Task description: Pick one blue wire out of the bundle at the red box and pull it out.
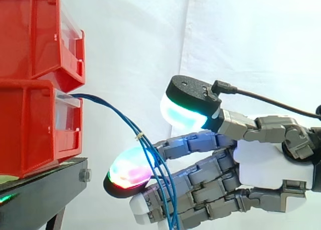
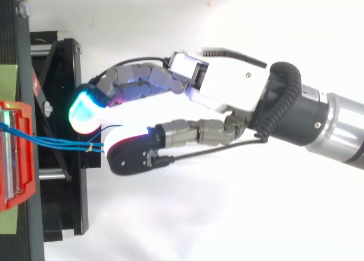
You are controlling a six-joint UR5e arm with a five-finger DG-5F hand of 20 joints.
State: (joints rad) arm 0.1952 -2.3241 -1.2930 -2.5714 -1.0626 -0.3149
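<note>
We see the blue wires [image 1: 116,111] arching out of the front of the lower red box [image 1: 30,130] and drooping across the hand [image 1: 266,165], whose thumb stands spread well above its fingers, pinching nothing yet, we judge so that one strand can be singled out between them.

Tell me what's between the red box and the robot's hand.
The blue wires, bound by a small tie, span the gap from red box to hand, seen in both side and top views.
</note>
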